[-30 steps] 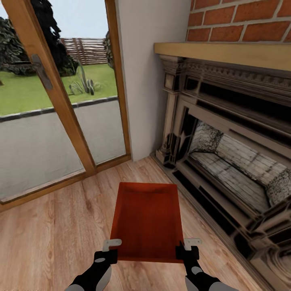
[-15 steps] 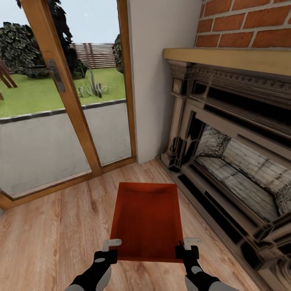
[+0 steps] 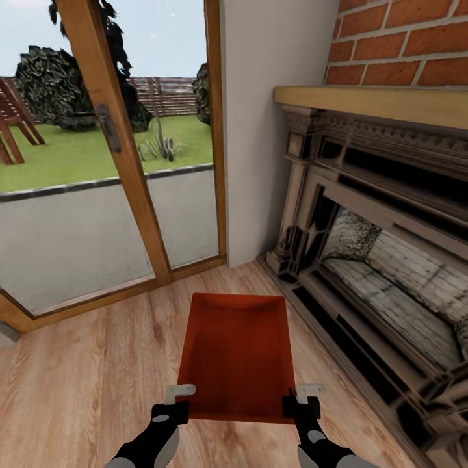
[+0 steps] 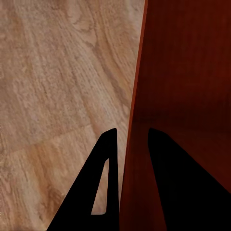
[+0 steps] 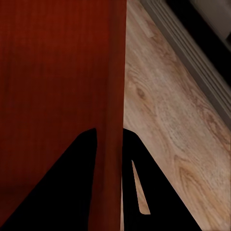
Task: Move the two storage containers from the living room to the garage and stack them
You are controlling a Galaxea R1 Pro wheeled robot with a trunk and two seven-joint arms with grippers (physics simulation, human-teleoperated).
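Storage container (image 3: 237, 354) held in air above wood-plank floor (image 3: 84, 383), in front of robot, near fireplace (image 3: 390, 260) and glass door (image 3: 97, 195). Left gripper (image 3: 174, 403) clamped on near-left corner wall – 1 finger inside, 1 outside. Right gripper (image 3: 304, 402) clamped same way on near-right corner wall. Container's far end points toward wall between door and fireplace.

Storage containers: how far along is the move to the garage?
Early. Done: one storage container is gripped at its near corners, the left gripper and right gripper each straddling a side wall. In hand: carrying it over the wood-plank floor, between the glass door and the fireplace. Left: reaching the garage, setting it down, and fetching and stacking the second.
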